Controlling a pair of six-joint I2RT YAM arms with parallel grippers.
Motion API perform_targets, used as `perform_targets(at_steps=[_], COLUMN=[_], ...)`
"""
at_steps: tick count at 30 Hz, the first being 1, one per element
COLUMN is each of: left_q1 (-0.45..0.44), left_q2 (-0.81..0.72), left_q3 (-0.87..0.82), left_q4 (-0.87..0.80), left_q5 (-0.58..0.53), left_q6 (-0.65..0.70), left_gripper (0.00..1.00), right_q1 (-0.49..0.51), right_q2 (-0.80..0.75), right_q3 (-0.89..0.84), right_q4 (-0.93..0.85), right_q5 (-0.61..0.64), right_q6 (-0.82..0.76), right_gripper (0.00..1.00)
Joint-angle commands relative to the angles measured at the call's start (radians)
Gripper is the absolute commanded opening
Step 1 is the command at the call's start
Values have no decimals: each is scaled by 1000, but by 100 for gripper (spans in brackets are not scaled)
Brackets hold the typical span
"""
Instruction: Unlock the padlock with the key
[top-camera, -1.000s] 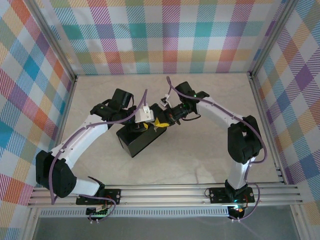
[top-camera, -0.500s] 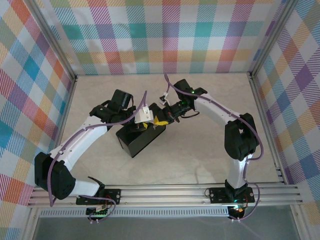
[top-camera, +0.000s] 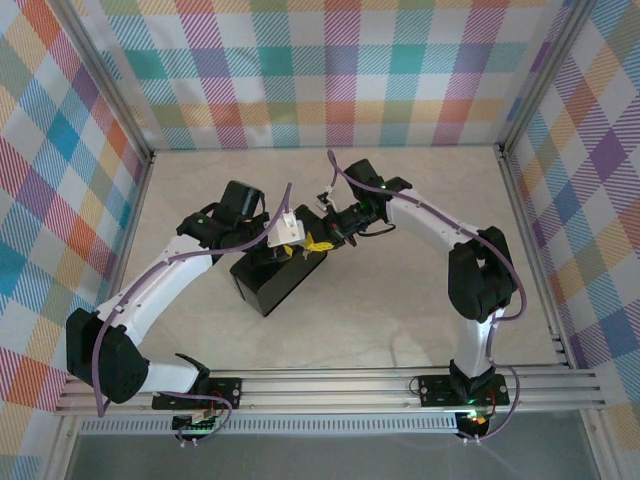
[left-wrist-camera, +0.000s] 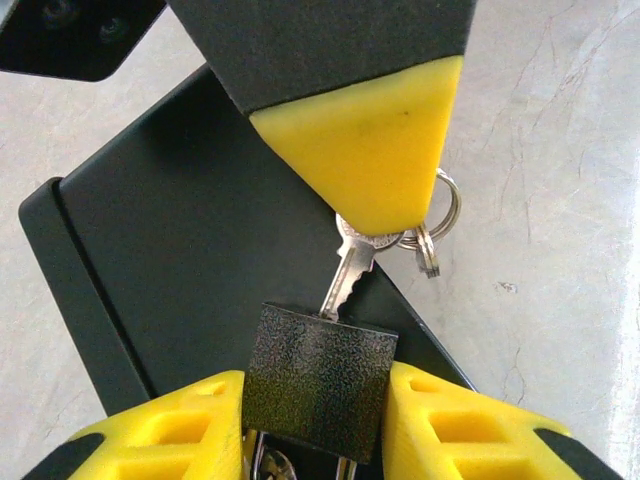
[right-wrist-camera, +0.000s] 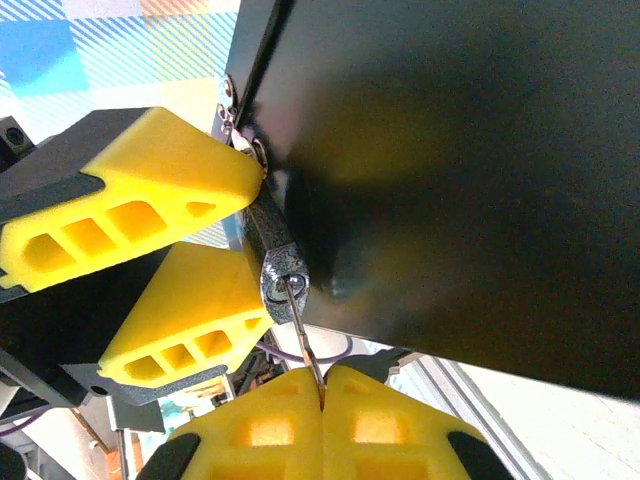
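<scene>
The small dark padlock (left-wrist-camera: 318, 365) is clamped between my left gripper's (left-wrist-camera: 315, 400) yellow fingers (left-wrist-camera: 170, 430), its silvery shackle just showing below. The key (left-wrist-camera: 350, 270) has its blade in the padlock's keyhole, with a key ring (left-wrist-camera: 437, 222) hanging at its head. My right gripper (right-wrist-camera: 323, 385) is shut on the key (right-wrist-camera: 308, 350), whose tip enters the padlock (right-wrist-camera: 280, 272). In the top view both grippers meet nose to nose, left gripper (top-camera: 298, 238) and right gripper (top-camera: 326, 236), above the black box (top-camera: 275, 282).
The black box (left-wrist-camera: 180, 250) lies right under the padlock on the pale marbled table (left-wrist-camera: 560, 200). Its dark side (right-wrist-camera: 460, 150) looms close beside the right gripper. Checked walls (top-camera: 330, 70) and metal rails (top-camera: 330, 385) enclose the table.
The right arm has drawn slightly left and back, toward the left gripper. The left gripper's fingers have closed in a little on the padlock. The box has not moved.
</scene>
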Motion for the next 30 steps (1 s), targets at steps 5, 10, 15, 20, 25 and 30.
perform_targets(at_steps=[5,10,15,20,25,30], left_q1=[-58,-57,-51,-50,-50,-48], left_q2=[15,32,24,23,33,51], left_q3=[-27,-20,-22,-24,-12,-3], left_q4=[14,23,29,19,40,28], left_q5=[168,157,163,157,169,158], left_q6=[12,14,21,37,28,46], left_gripper=[33,32,32,32,32,32], right_q1=[25,59,27,14,18,47], right_q2=[42,42,67,110,162,151], right_q3=[157,146,119,201,251,207], right_q4=[-100,-90,-20,-43,-119,-48], right_q5=[-24,-27,-56,-133,-119,-129], right_q6=[-171,-151,-93,-105,-129,-77], right_gripper=[0,0,0,0,0,0])
